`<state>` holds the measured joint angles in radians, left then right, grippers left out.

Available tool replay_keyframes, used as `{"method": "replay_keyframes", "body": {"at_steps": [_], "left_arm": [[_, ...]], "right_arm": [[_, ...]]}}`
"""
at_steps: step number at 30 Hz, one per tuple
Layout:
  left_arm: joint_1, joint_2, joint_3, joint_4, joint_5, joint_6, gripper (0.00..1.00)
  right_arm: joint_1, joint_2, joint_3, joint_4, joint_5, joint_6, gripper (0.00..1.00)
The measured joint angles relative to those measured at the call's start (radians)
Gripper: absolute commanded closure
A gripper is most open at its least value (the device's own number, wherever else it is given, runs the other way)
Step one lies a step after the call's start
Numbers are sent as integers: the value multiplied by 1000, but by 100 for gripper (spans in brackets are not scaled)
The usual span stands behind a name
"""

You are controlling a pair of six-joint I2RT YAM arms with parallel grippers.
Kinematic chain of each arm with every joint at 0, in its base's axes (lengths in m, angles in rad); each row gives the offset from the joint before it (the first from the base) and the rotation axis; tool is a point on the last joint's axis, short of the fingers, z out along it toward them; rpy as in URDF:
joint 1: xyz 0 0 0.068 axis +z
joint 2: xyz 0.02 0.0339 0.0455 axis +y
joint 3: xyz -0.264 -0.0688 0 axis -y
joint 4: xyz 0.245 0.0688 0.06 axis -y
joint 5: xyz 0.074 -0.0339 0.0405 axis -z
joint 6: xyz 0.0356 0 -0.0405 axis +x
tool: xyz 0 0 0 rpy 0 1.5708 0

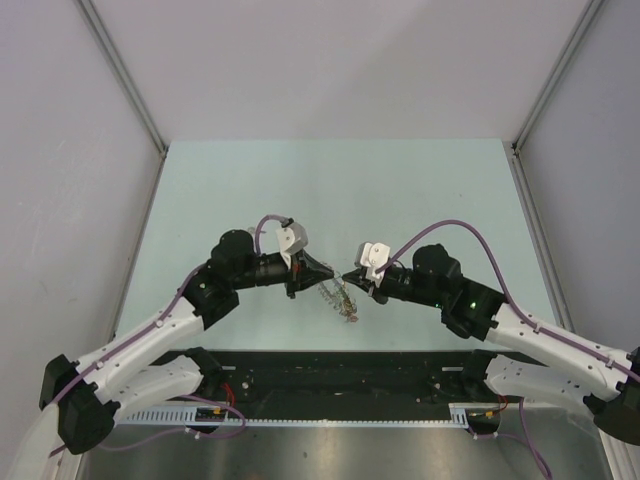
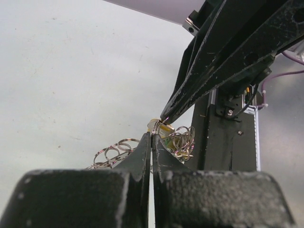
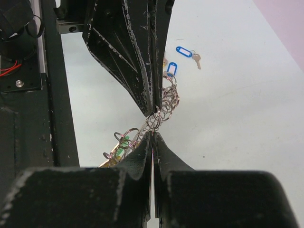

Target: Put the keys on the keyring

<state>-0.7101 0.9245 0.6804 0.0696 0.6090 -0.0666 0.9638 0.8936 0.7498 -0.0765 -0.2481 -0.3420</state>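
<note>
Right wrist view: left gripper [image 3: 154, 110] and right gripper [image 3: 153, 137] pressed shut tip to tip, both pinching silver metal keyring [image 3: 168, 99] with coloured tags, above pale green desk [image 3: 228, 123] toward its near edge; small blue-tagged silver keys [image 3: 184, 51] lying loose beyond.

txt: none legible | brands/nos.: none | blue key tags [image 3: 183, 51] — too small to read

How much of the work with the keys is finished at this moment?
Done: hard to tell. A blue tag sits by the keyring; it is not attached. In hand: left gripper and right gripper both pinch the keyring, shut. Left: two blue-tagged keys lie loose on the table.
</note>
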Motion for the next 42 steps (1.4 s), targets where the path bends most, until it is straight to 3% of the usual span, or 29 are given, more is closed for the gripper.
{"method": "replay_keyframes", "body": {"at_steps": [11,20,32,42], "left_arm": [[2,-21,-29,55,-48,-63,100],[5,-26,-32,83,-61,-77,100],[6,-26,-32,86,-63,-83,100],[12,-45,-32,65,-64,-35,73]], "right_arm": [[-2,10,-36,77,7,35,100],[-2,28,-41,103,18,47,94],[-2,45,-48,119,32,61,100],[-4,31,-50,71,24,23,100]]}}
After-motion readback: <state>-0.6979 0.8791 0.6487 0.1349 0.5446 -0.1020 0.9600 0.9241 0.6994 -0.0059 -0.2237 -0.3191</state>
